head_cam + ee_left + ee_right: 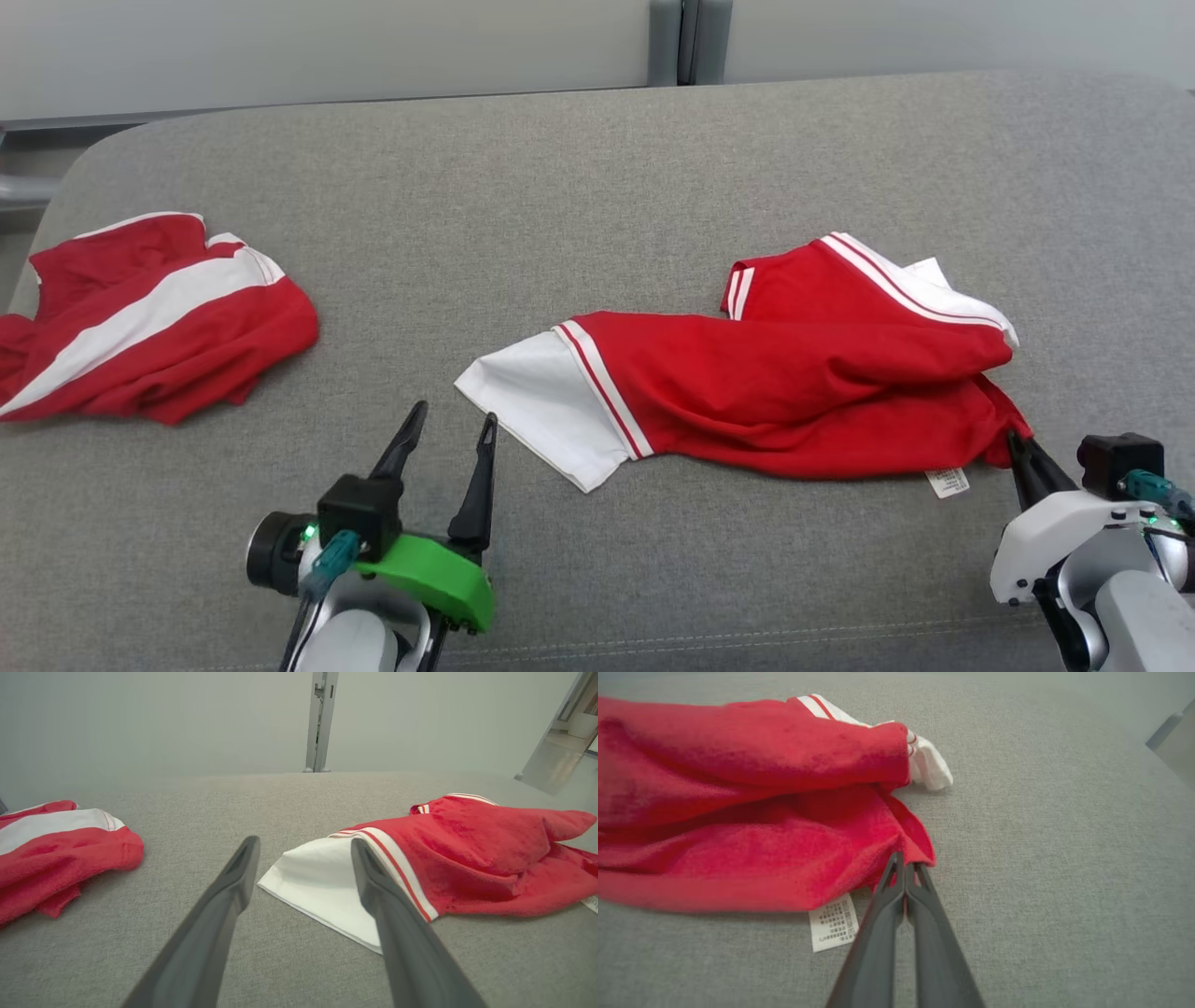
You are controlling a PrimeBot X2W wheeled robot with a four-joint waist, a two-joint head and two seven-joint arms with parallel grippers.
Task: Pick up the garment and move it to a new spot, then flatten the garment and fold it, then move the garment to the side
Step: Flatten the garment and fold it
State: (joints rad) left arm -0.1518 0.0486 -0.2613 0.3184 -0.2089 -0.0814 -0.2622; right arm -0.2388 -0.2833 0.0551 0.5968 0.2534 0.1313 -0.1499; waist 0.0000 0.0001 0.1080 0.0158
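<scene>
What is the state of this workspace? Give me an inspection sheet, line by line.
Surface: grey cushion, flat.
Job's thing: red garment, rumpled, at centre right; white sleeve points towards the robot's left; label sticks out at its near edge.
Clutter: second garment, red and white, bunched at far left.
Grippers: left pincer open, just short of the sleeve; right pincer shut on the garment's red corner.
Cables: teal plug at the left wrist, another at the right wrist.
Surroundings: pale wall with a grey post behind the cushion.
</scene>
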